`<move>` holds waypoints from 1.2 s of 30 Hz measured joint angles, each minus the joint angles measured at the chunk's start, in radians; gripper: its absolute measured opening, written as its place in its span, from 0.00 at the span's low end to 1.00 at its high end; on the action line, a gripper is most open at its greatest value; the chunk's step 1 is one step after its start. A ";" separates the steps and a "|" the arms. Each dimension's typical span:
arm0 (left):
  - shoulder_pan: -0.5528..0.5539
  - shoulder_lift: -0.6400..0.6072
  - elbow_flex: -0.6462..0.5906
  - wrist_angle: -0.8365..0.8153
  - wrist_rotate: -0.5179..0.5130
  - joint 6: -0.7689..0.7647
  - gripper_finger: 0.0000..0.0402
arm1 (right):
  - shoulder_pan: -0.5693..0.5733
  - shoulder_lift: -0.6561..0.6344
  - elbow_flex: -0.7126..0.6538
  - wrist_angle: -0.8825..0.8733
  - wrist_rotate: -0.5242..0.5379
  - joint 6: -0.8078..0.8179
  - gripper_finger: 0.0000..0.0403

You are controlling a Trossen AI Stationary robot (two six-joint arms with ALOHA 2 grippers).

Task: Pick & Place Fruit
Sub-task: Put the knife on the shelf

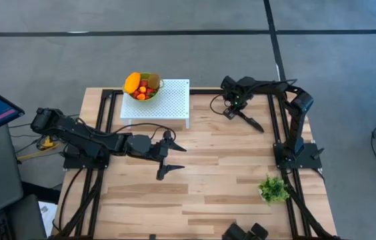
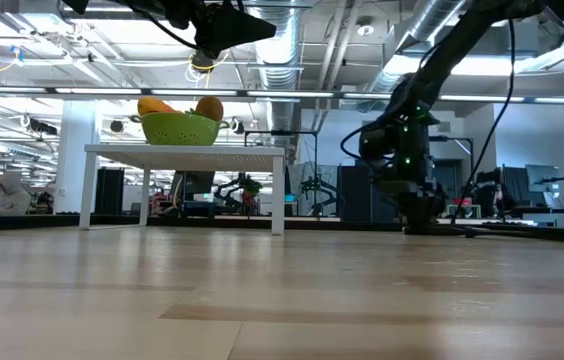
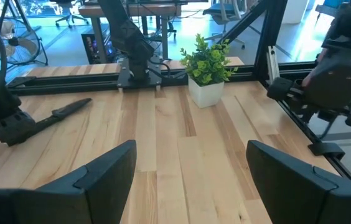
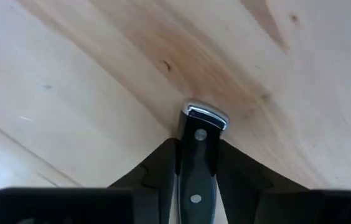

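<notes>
I am clamping my right gripper (image 4: 197, 163) on the black knife (image 4: 195, 162) handle, squeezing squarely to stop twisting, while my left gripper (image 1: 172, 160) is hovering with fingers apart.

Black knife (image 1: 251, 123), potted plant (image 1: 273, 189), white perforated stand (image 1: 168, 102) on table (image 1: 228, 173)

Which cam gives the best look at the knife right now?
Right wrist view: the knife handle shows close up, clamped between the right gripper fingers, butt toward the table. High view shows its blade on the table. Left wrist view shows the blade far off. Low view doesn't show it clearly.
</notes>
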 joint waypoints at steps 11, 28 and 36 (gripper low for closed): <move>0.000 -0.034 0.001 -0.065 0.000 -0.004 0.74 | 0.133 0.006 0.178 -0.127 -0.094 -0.061 0.20; 0.000 -0.464 0.001 -0.344 -0.021 -0.023 0.74 | 0.407 0.003 0.612 -0.335 -0.093 -0.121 0.21; 0.000 -0.538 0.000 -0.351 -0.020 0.000 0.74 | 0.487 0.001 0.748 -0.338 -0.086 -0.274 0.22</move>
